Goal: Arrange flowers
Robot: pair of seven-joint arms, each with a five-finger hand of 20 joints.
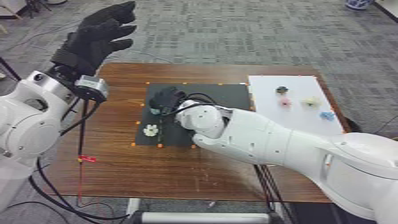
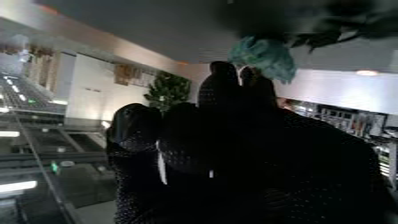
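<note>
Currently: right hand [image 1: 166, 99] is at the left part of the dark mat [image 1: 213, 135], toward its far side, arm crossing in over the table [image 1: 115, 175] from the near right. Teal flower [image 2: 264, 57] right at that hand in the wrist view, green leaves [image 2: 330, 39] near it. Can't tell if it's gripped or just touched.

White flower [image 1: 151, 130] lies on the mat's left part, nearer than the right hand.

White sheet [image 1: 298, 125] sits right of the mat, four flowers on it: dark flower [image 1: 282, 90] farthest, pink flower [image 1: 285, 102] just nearer, yellow flower [image 1: 311, 102] to the right of pink, blue flower [image 1: 327, 115] nearest, by the sheet's right edge.

Left hand [image 1: 87, 42] is raised at the far left, by the table's far left corner, fingers extended, wide, holding nothing. Red tag [image 1: 87, 158] on a cable at the left side.
</note>
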